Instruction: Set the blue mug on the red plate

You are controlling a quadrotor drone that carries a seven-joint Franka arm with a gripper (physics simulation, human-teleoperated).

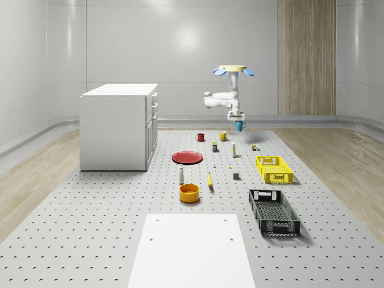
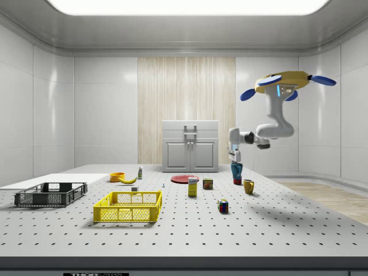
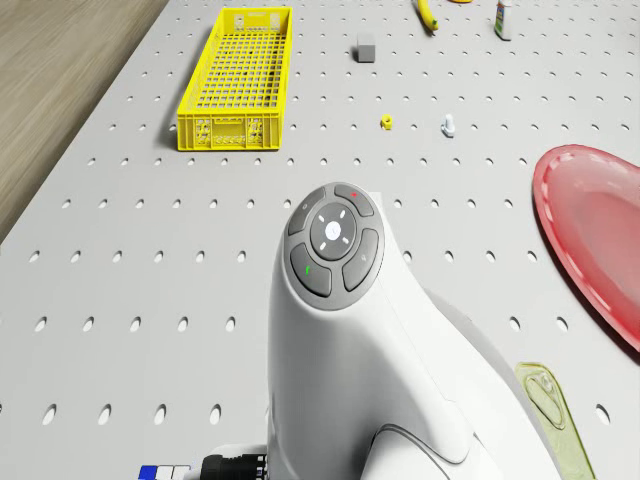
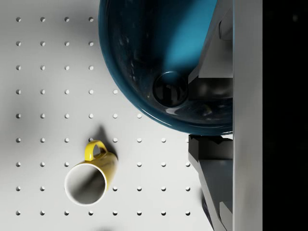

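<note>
We are holding the mug [image 4: 163, 62] clamped between our gripper's [image 1: 236, 117] fingers [image 4: 216, 159], lifted clear of the table [image 1: 108, 228], so the pickup is looking done. The drone [image 2: 284, 83] is hovering above the table's far end. Just below the gripper, a yellow mug [image 4: 89, 178] is standing on the table. Farther off, well apart from the gripper, the plate [image 1: 188, 157] is lying bare; carrying the mug over and setting it down are remaining.

A grey perforated table [image 1: 90, 222] carries a round red plate [image 1: 188, 157], yellow mug [image 1: 223, 136], yellow lattice crate [image 1: 273, 169] and black lattice crate [image 1: 273, 212].
</note>
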